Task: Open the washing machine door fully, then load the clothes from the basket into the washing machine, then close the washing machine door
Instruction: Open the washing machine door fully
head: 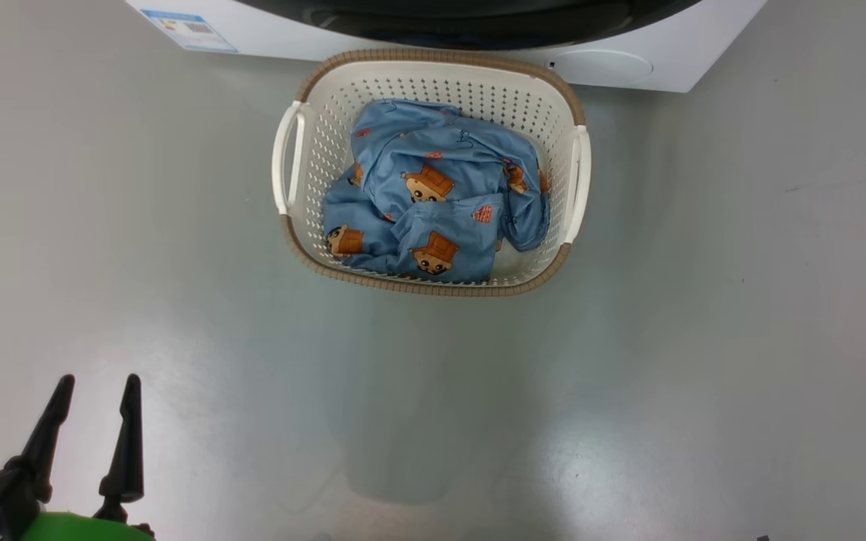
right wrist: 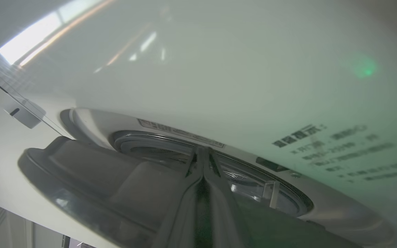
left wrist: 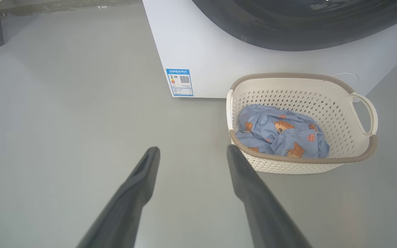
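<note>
Fingers pressed together with nothing between them, the right gripper (right wrist: 202, 151) points at the line where the washing machine door (right wrist: 91, 172) parts from the grey gasket (right wrist: 140, 142). In the right wrist view the door's bulging inner bowl lies to one side of the fingertips and the drum mouth just beyond them. The door stands off the white face of the washing machine (right wrist: 219, 69), though how far it has swung cannot be told. This arm is plainly the nearer one to the door, so pushing it fully open looks like the right arm's job, with the closed fingers used as a prod rather than a clamp.

The left gripper (head: 98, 379) hangs with its jaws spread wide and empty over bare grey floor (head: 628, 376) at the near left, well apart from the load. The basket (head: 433, 56) lies far and to the right of it, its long axis running left to right with a handle at each end, and its far rim is close against the foot of the machine, below the door. The clothes (head: 433, 188) sit bunched inside, untouched. A blue label (left wrist: 180, 82) marks the machine's lower left corner. The basket itself may crowd the door's swing and any later reach into the drum.
</note>
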### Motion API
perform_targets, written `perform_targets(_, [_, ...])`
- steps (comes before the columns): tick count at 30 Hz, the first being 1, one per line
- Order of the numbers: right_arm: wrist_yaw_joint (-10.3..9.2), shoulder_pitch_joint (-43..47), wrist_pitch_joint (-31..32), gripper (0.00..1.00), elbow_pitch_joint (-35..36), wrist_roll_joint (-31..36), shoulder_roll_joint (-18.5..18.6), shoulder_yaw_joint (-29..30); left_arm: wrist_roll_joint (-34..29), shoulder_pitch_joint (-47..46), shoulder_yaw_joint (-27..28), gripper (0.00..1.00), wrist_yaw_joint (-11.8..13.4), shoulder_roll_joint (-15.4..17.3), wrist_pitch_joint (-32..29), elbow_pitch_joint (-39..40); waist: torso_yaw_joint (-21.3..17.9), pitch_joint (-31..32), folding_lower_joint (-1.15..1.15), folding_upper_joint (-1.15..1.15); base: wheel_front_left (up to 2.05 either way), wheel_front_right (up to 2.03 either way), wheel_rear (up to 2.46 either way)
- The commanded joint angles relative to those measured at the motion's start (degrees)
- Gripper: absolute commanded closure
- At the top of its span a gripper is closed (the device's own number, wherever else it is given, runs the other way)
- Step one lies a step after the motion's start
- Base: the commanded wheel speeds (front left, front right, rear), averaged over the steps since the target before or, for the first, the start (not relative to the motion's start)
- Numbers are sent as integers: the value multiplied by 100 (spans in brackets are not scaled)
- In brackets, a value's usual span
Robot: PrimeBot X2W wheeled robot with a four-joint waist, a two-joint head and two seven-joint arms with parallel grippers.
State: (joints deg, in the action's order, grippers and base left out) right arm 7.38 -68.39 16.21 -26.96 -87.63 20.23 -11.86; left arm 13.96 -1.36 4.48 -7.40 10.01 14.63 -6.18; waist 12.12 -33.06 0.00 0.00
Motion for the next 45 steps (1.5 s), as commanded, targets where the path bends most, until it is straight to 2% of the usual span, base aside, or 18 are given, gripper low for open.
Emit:
perform_targets(1, [11,-35,75,100,131,-39,-105,-98,-22,74,238,0,-9,149,37,57,-8,11,0,0,0,0,0])
perform_targets(21, [11,151,804,100,146,-466,-168,-128,7,197,391,0,-9,206,37,109,-188,77,0,0,0,0,0])
perform_targets(45, [11,231,1395,100,175,-368,-369,-368,2,126,551,0,-9,149,37,181,-293,-14,0,0,0,0,0])
